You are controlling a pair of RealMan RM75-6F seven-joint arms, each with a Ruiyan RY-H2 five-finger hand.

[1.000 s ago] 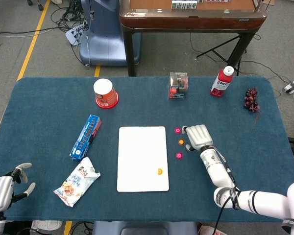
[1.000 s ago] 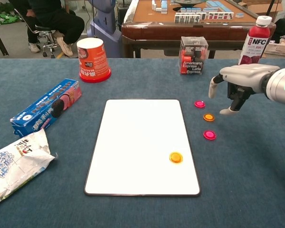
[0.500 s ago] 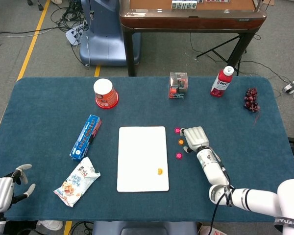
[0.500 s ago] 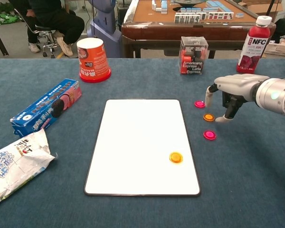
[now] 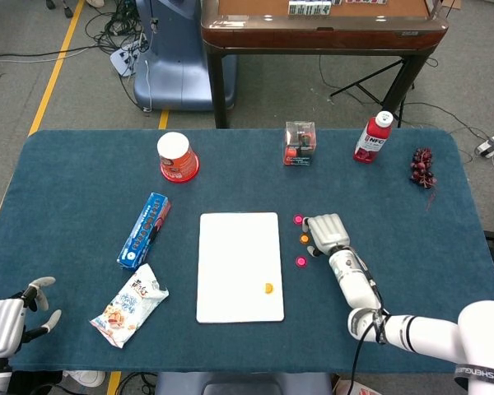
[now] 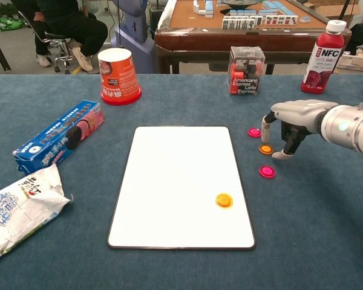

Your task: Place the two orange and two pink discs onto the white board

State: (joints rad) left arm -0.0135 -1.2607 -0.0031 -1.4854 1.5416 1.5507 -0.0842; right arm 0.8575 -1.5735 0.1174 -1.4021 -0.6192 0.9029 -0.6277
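The white board (image 5: 240, 265) (image 6: 181, 184) lies mid-table with one orange disc (image 5: 268, 289) (image 6: 224, 200) on its near right part. To its right on the cloth lie a pink disc (image 5: 297, 220) (image 6: 253, 132), a second orange disc (image 5: 305, 239) (image 6: 265, 149) and another pink disc (image 5: 300, 262) (image 6: 267, 171). My right hand (image 5: 328, 234) (image 6: 288, 122) hovers just right of the loose orange disc, fingers apart and pointing down around it, holding nothing. My left hand (image 5: 6, 318) sits at the table's near left edge, open and empty.
A red cup (image 5: 177, 156), a blue biscuit box (image 5: 144, 230) and a snack bag (image 5: 129, 304) lie left of the board. At the back stand a clear box (image 5: 300, 143), a red bottle (image 5: 372, 137) and dark grapes (image 5: 422, 167).
My right hand has lowered toward the loose orange disc. The left hand has dropped slightly toward the near edge. The discs have not moved.
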